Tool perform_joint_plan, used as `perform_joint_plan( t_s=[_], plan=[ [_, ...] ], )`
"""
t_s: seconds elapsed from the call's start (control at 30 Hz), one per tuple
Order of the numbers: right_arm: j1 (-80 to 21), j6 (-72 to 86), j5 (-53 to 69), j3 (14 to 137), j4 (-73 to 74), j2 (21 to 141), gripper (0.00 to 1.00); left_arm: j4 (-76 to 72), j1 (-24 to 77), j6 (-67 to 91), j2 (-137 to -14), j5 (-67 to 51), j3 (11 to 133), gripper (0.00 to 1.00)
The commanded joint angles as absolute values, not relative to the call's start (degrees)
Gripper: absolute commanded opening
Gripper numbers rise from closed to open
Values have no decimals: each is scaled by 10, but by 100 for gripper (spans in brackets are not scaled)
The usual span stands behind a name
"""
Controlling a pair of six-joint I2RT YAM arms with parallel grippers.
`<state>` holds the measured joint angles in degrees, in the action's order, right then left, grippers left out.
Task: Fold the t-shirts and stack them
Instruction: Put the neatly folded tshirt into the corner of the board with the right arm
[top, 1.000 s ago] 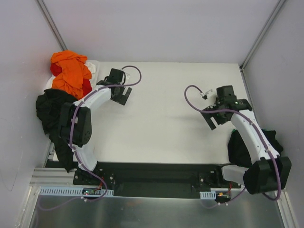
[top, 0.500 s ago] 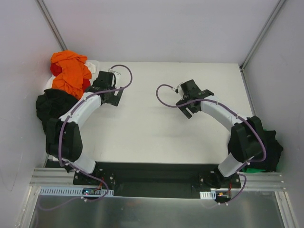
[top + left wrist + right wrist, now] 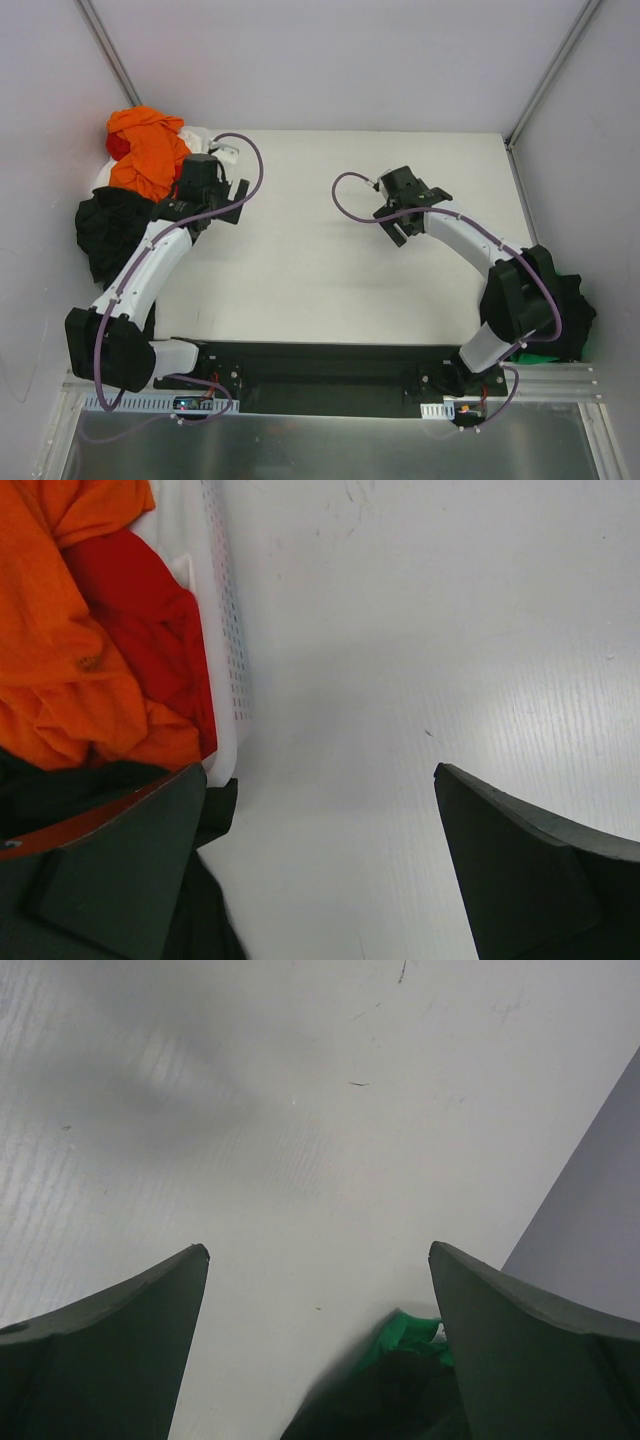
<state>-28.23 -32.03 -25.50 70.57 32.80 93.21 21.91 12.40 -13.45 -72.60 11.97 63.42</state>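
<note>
An orange t-shirt (image 3: pixel 148 152) lies heaped over a red t-shirt (image 3: pixel 118 146) in a white basket (image 3: pixel 200 137) at the far left. A black t-shirt (image 3: pixel 108 232) hangs out of the basket's near end. My left gripper (image 3: pixel 220 205) is open and empty just right of the basket. In the left wrist view (image 3: pixel 320 775) the orange shirt (image 3: pixel 60 630), red shirt (image 3: pixel 140 610) and black shirt (image 3: pixel 60 790) lie to its left. My right gripper (image 3: pixel 405 222) is open and empty over the bare table. The right wrist view (image 3: pixel 318 1250) shows a green t-shirt (image 3: pixel 400 1335) under a black one (image 3: pixel 370 1400).
The white perforated basket wall (image 3: pixel 225 630) stands close to my left finger. A black and green cloth pile (image 3: pixel 572 300) sits at the table's right edge by the right arm's base. Grey walls (image 3: pixel 600 1210) enclose the white table (image 3: pixel 320 280) on three sides.
My left gripper has moved a little left and risen, beside the basket. My right arm swung from the right side to the table's middle, then held nearly still.
</note>
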Motion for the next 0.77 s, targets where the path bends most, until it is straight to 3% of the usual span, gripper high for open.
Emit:
perform_joint_plan(
  t_s=[0.0, 0.73],
  plan=[
    [-283, -301, -263, 723, 341, 894, 96, 229, 127, -123, -734, 118, 643, 99],
    [-284, -320, -243, 688, 312, 831, 96, 226, 127, -134, -711, 34, 608, 99]
  ],
)
